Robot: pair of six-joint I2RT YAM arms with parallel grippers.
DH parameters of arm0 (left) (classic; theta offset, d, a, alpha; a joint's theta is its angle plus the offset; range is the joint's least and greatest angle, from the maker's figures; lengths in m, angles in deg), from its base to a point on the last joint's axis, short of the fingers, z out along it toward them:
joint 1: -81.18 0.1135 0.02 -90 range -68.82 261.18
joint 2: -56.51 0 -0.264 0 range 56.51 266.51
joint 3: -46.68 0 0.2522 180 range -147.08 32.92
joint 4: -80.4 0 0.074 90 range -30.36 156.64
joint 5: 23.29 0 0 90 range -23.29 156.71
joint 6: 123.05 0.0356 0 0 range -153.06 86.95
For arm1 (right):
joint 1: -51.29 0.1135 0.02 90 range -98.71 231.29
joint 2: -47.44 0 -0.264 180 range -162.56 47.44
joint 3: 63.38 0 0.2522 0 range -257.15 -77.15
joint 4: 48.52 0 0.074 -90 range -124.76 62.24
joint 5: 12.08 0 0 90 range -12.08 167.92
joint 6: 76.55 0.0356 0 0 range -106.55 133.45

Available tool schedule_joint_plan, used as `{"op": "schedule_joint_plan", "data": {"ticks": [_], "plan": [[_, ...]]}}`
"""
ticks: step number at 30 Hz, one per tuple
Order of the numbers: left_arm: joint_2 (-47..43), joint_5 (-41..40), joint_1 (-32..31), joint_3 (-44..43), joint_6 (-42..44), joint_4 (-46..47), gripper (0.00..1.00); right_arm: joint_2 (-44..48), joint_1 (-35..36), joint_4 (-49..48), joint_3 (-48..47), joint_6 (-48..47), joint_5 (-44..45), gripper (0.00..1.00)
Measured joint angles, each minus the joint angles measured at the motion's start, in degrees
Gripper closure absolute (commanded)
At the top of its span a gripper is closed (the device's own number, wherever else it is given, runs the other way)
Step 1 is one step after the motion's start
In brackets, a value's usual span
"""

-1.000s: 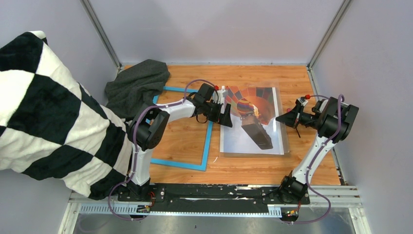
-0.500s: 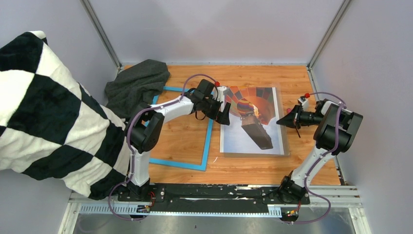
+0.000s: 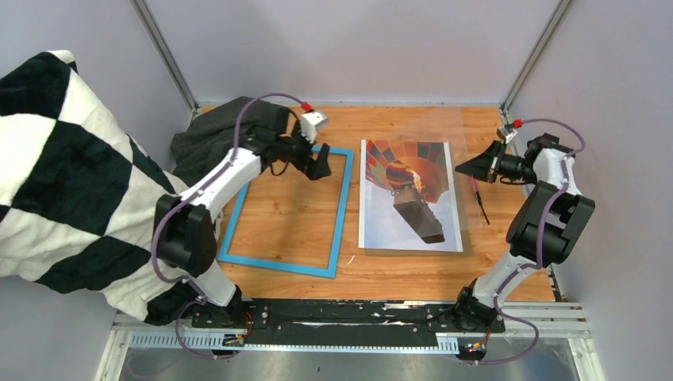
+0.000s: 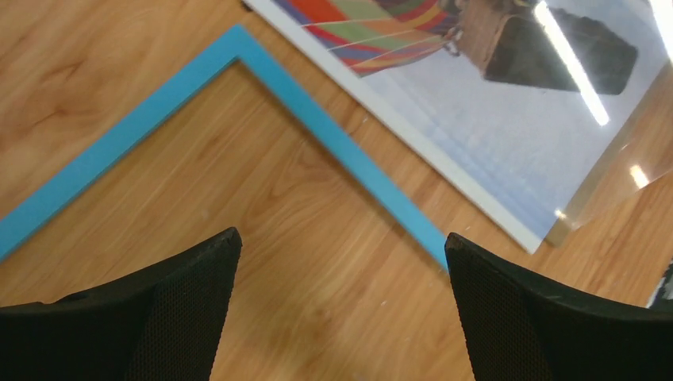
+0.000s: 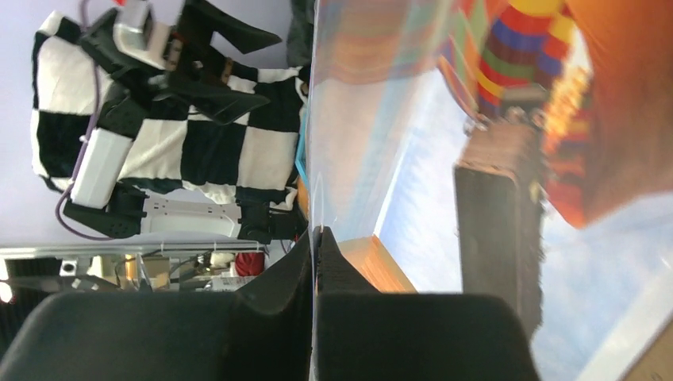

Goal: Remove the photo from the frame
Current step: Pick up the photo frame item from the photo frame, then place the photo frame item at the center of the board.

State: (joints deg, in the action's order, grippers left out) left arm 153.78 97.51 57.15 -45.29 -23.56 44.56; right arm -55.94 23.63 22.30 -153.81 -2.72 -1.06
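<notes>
Grip | left end effector [image 4: 340, 242] wide open, empty | right end effector [image 5: 316, 235] pinching clear pane [image 5: 349, 143]

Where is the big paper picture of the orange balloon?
In the top view, the paper balloon photo lies on the wooden table, right of centre, beside the bright blue frame, under the clear sheet held by the right gripper.

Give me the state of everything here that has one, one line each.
frame, lying flat, empty.
photo, out of the frame, flat beside it.
clear sheet, pinched at one edge, over the photo.
left gripper, open, holding nothing, above the frame.
right gripper, shut on the clear sheet.
</notes>
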Motion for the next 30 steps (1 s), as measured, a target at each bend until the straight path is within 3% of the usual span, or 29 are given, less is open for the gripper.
{"op": "schedule_joint_plan", "data": {"ticks": [9,14,19,25,30], "plan": [[-16.63,6.34,19.87,14.38,13.97,-7.98,0.0,6.14,9.07,1.31,-10.62,5.05,-6.62,1.0],[-23.96,9.33,25.53,22.32,19.3,-10.71,0.0,8.31,16.13,-0.66,-13.07,7.82,-6.43,1.0],[-25.33,11.67,26.47,24.87,22.93,-12.52,0.0,13.51,20.09,-27.82,7.58,27.5,3.41,1.0],[-24.41,13.27,26.47,24.87,24.74,-13.75,0.0,-0.55,20.33,-40.57,15.13,37.42,14.69,1.0],[-24.37,13.9,26.47,24.9,25.9,-14.14,0.0,0.39,20.37,-45.88,19.23,40.41,21.11,1.0]]}}
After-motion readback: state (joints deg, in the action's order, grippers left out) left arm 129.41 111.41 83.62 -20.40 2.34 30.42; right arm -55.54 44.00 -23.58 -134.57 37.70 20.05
